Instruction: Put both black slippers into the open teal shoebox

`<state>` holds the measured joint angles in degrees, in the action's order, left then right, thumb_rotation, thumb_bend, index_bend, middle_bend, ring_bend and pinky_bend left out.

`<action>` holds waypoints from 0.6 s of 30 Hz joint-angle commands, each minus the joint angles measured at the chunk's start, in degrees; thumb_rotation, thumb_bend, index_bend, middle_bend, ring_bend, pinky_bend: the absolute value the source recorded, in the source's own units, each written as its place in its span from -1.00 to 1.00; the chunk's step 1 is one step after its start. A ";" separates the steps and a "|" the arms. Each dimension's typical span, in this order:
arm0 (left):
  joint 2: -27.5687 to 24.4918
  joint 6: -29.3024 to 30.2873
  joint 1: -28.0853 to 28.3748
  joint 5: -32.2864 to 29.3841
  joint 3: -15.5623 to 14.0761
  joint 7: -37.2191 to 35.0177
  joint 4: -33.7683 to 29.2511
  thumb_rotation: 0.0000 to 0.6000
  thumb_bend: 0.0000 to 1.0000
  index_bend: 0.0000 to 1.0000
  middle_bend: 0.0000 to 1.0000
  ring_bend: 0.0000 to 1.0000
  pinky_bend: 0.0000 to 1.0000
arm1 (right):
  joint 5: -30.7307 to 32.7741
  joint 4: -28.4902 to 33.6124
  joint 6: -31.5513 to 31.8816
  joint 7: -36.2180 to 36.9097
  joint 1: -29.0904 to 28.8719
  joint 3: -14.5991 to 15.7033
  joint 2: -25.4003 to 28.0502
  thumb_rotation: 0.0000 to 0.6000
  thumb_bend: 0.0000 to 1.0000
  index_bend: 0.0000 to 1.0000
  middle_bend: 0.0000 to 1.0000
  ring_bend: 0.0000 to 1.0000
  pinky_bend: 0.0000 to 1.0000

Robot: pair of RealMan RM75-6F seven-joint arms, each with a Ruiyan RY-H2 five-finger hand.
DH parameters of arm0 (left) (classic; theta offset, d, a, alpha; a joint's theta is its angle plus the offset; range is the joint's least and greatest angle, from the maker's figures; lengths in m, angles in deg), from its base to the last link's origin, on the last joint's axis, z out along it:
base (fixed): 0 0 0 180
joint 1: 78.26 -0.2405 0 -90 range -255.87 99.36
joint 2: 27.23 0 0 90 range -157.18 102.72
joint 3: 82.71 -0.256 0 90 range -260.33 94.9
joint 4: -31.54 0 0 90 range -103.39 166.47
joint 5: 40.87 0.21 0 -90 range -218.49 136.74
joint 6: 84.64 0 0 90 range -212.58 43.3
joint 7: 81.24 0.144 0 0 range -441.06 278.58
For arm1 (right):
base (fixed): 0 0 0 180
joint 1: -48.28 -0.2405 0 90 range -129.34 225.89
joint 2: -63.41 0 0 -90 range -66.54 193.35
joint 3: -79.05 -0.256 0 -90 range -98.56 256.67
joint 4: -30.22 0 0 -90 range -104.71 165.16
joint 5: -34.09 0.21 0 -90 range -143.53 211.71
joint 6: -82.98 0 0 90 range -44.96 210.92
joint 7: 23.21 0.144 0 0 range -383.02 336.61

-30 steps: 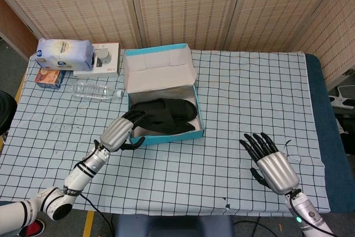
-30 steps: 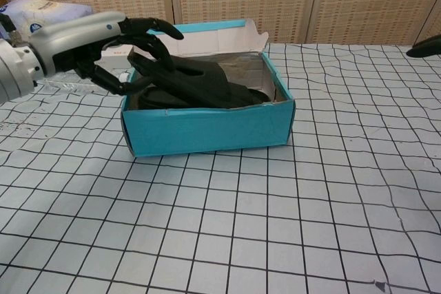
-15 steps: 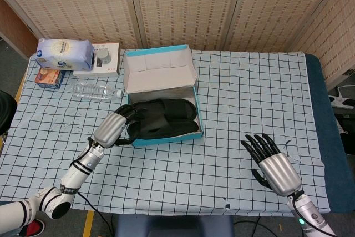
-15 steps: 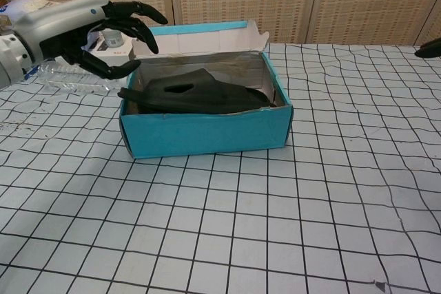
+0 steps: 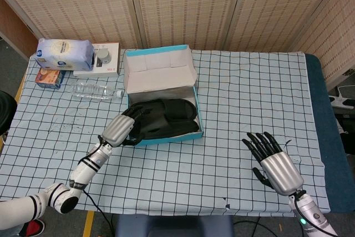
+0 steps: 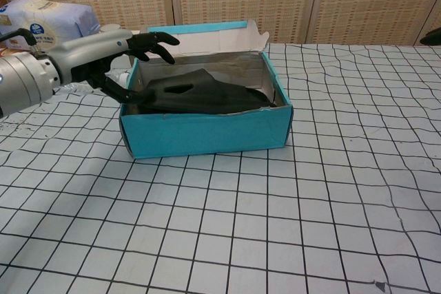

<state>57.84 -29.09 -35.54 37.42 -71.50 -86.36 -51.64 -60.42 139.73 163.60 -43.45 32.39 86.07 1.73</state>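
Note:
The open teal shoebox (image 5: 166, 131) (image 6: 207, 129) stands left of the table's middle, its lid (image 5: 159, 69) raised at the back. Both black slippers (image 5: 166, 117) (image 6: 203, 92) lie inside it, stacked, and one end pokes over the left wall. My left hand (image 5: 118, 130) (image 6: 96, 53) sits at the box's left wall with its fingers spread over the rim. Its thumb is by the slipper's protruding end and it holds nothing. My right hand (image 5: 275, 162) hovers open, fingers spread, above the cloth at the front right, far from the box.
At the back left lie a tissue pack (image 5: 64, 54), a white device box (image 5: 100, 59), a small orange pack (image 5: 50, 77) and a water bottle (image 5: 97, 91) on its side. A checked cloth (image 5: 249, 98) covers the table. A wicker screen stands behind.
My left hand let go of the upper slipper, which dropped flat into the box. The hand lifted away, then came back to the box's left rim. The right hand barely moved.

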 commanded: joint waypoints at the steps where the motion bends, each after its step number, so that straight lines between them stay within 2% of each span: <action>1: 0.09 -1.41 0.68 -1.18 0.17 0.49 0.76 1.00 -0.16 -0.91 -0.73 -0.91 -0.76 | -0.22 -0.18 -0.47 0.25 0.18 -0.32 -0.11 0.98 -0.27 -1.00 -1.00 -1.00 -1.00; 5: -0.04 -3.93 1.44 -3.54 0.31 0.79 1.41 1.00 -0.16 -0.91 -0.73 -0.91 -0.76 | -0.44 -0.39 -0.84 0.59 0.48 -0.83 -0.05 0.99 -0.27 -1.00 -1.00 -1.00 -1.00; 12: 1.72 -8.75 3.12 -7.98 0.64 0.87 6.89 1.00 -0.16 -0.91 -0.73 -0.91 -0.76 | -0.96 -0.80 -1.95 0.84 0.83 -1.29 -0.11 0.99 -0.27 -1.00 -1.00 -1.00 -1.00; 18: 0.70 -17.46 5.26 -11.99 0.08 -0.89 9.55 1.00 -0.16 -0.91 -0.78 -0.98 -0.76 | -1.28 -1.13 -2.27 1.00 1.24 -1.84 -0.06 0.98 -0.27 -1.00 -1.00 -1.00 -1.00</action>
<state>58.97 -43.27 -31.40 27.41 -71.23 -86.19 -43.22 -61.68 138.63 161.36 -42.46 33.61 84.26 1.69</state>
